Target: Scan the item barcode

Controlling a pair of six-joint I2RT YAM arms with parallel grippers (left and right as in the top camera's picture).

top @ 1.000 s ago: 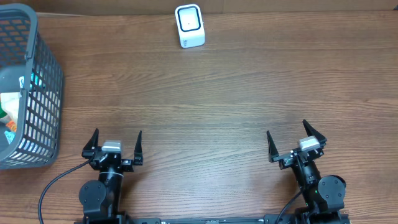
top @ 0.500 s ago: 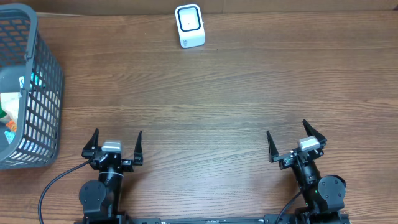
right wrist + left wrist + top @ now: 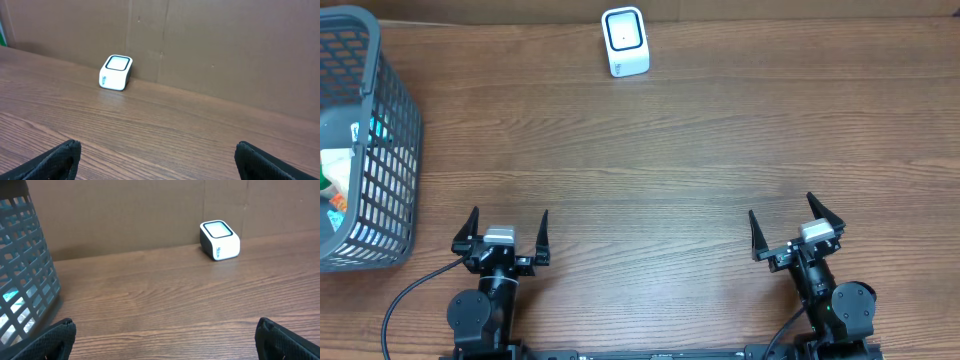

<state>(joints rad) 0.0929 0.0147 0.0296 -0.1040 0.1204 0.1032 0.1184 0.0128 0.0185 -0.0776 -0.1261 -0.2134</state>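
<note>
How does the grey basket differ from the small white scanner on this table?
The basket is far larger than the scanner. The basket has grey open lattice walls; the scanner is a closed white block with a dark-framed window on top. The basket stands at the left edge of the table, partly out of view, while the scanner stands at the far edge. Both rest on the wooden table.

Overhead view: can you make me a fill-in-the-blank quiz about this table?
The left gripper and right gripper are both ____.
The basket stands on the table at its ____ end.
The scanner is ____ in colour.
Missing words: open; left; white.
</note>
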